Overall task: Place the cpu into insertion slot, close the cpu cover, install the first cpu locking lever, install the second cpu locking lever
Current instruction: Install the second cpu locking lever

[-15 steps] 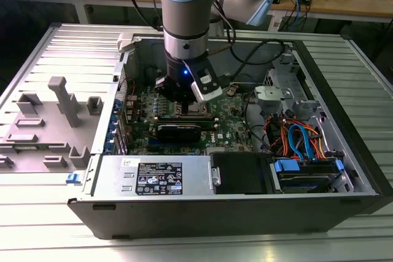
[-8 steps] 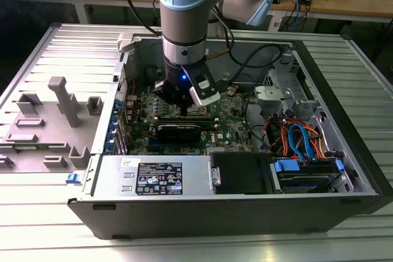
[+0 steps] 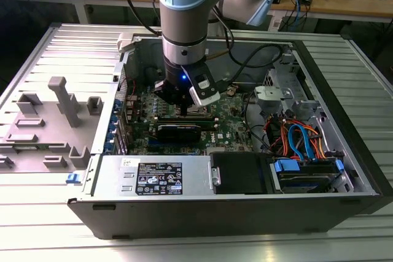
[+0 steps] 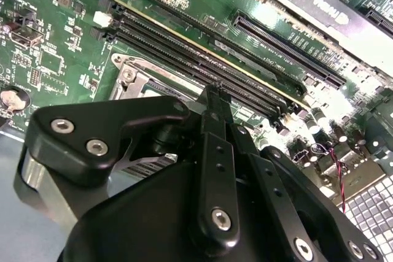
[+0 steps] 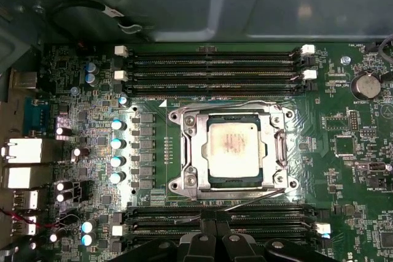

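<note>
Inside the open computer case point(image 3: 344, 151), one gripper point(image 3: 182, 105) hangs low over the green motherboard point(image 5: 153, 121). In the second wrist view its fingers point(image 4: 216, 127) lie together with no gap between them, and nothing is clamped. One cpu point(image 5: 233, 151), with a silvery-grey top, sits in the single socket at the board's centre. One cpu cover point(image 5: 191, 151), a metal frame, lies flat around it, its window showing the chip. Two thin locking levers run along the socket, one point(image 5: 209, 107) on the far edge, one point(image 5: 258, 199) on the near edge. Memory slots point(image 5: 212, 65) flank the socket in two banks. On the exterior view's right, one drive bay point(image 3: 307, 173) holds blue and orange cables point(image 3: 299, 139).
</note>
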